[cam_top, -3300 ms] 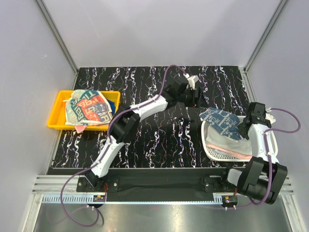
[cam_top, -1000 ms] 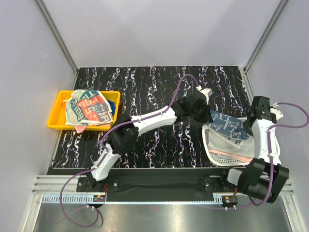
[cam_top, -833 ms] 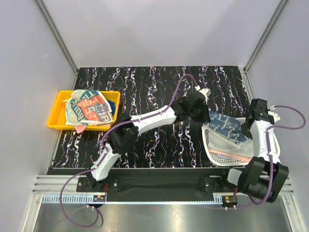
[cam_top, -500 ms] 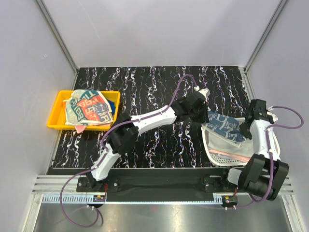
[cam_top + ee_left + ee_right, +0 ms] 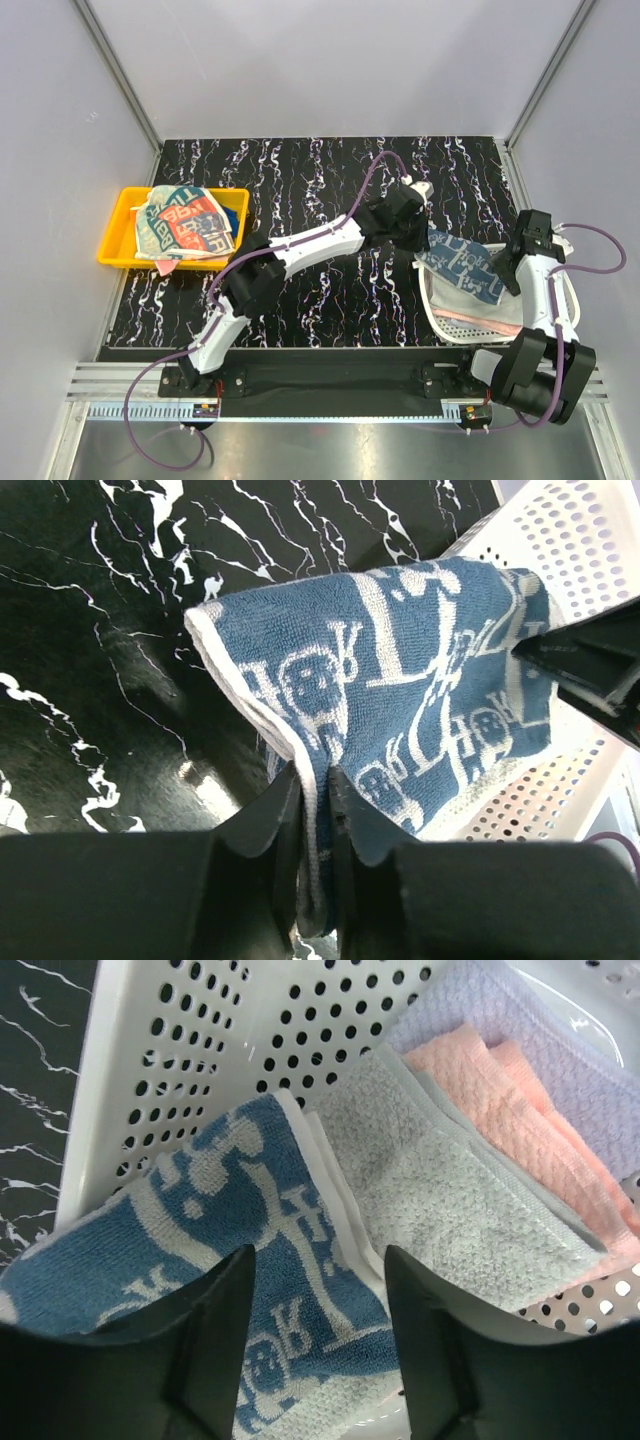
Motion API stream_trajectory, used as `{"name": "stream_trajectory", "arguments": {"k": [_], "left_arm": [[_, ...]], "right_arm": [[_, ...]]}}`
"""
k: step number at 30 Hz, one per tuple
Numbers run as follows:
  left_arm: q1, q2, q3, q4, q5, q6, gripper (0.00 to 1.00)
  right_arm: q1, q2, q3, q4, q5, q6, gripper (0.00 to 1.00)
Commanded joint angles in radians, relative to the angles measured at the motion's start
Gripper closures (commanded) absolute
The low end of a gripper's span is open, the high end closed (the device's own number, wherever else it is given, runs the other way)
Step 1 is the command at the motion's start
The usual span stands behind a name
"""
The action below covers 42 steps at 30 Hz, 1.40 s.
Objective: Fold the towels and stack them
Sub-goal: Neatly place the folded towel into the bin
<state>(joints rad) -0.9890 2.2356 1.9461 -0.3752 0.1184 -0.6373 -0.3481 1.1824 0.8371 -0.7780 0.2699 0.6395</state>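
While a pile (image 5: pixel 185 222) of printed towels already sits in the yellow tray (image 5: pixel 115 252), most of the job looks undone from above. The white basket (image 5: pixel 448 320) at the right holds more cloth. The blue towel (image 5: pixel 462 262) lies mostly over it, its left end held up near the left rim. The left gripper (image 5: pixel 415 226) has the towel's left end, and the right gripper (image 5: pixel 505 276) hangs over the other end.

From the left wrist, the jaws are pressed together on the blue towel's white-hemmed edge. The cloth is looped terry, blue with white letters and small figures. It sags limply from the jaws down onto the hard, perforated plastic of the basket.

From the right wrist, the fingers stand apart and clamp nothing, with the towel's end beneath them. Deeper in the basket lie a grey towel (image 5: pixel 450 1200), a pink towel (image 5: pixel 520 1110) and a lilac towel (image 5: pixel 545 1030), overlapping in flat layers, each nubbly. I judge these are waiting their turn, and the blue one is not yet spread for folding.
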Motion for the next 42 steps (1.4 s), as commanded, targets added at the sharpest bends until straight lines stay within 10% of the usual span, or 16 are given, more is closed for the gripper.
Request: {"name": "stream_trajectory", "arguments": {"k": [1,42], "left_arm": [[0.01,0.012,0.037,-0.002,-0.016,0.024,0.81],[0.154,0.073,0.021,0.009,0.023,-0.009,0.83]], "right_arm": [[-0.008,-0.05,0.005,0.054,-0.003,-0.037,0.37],[-0.008,-0.049,-0.13,0.375,-0.429,-0.147,0.01]]}}
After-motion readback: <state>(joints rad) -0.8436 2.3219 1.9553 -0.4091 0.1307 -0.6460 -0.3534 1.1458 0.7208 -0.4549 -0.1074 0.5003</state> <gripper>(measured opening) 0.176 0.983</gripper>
